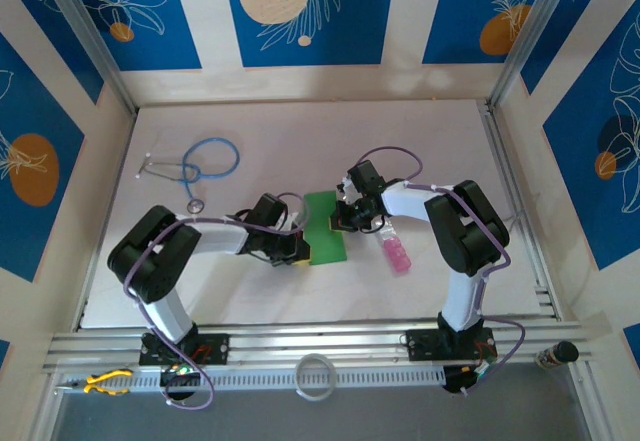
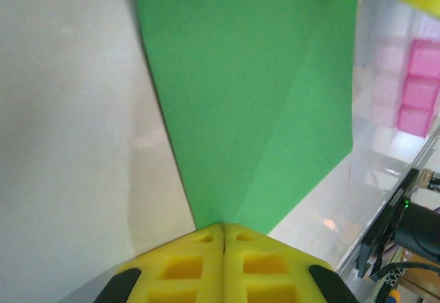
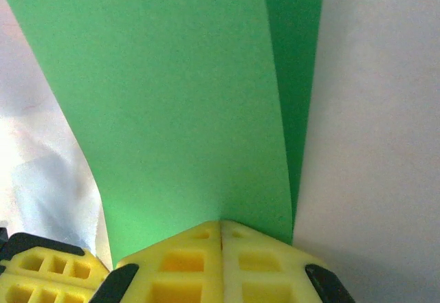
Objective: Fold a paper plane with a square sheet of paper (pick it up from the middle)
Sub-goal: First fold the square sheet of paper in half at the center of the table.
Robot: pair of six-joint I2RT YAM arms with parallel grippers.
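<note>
The square sheet of paper [image 1: 325, 226] is bright green and lies mid-table between both arms, as a narrow, partly folded strip. My left gripper [image 1: 300, 252] is shut on its near-left edge. In the left wrist view the yellow fingertips [image 2: 206, 238] meet with the green paper [image 2: 247, 83] fanning out from them, a faint crease running across it. My right gripper [image 1: 346, 223] is shut on the sheet's right edge. In the right wrist view the paper [image 3: 172, 97] rises from the closed gripper [image 3: 221, 223], and a darker second layer [image 3: 299, 76] shows behind it.
A small pink pill box lies just right of the right gripper, blurred in the left wrist view as the pink row of compartments. A blue-tubed stethoscope [image 1: 195, 168] lies at the far left. A white ring [image 1: 317, 376] and yellow pliers [image 1: 105, 383] sit off the table's near edge.
</note>
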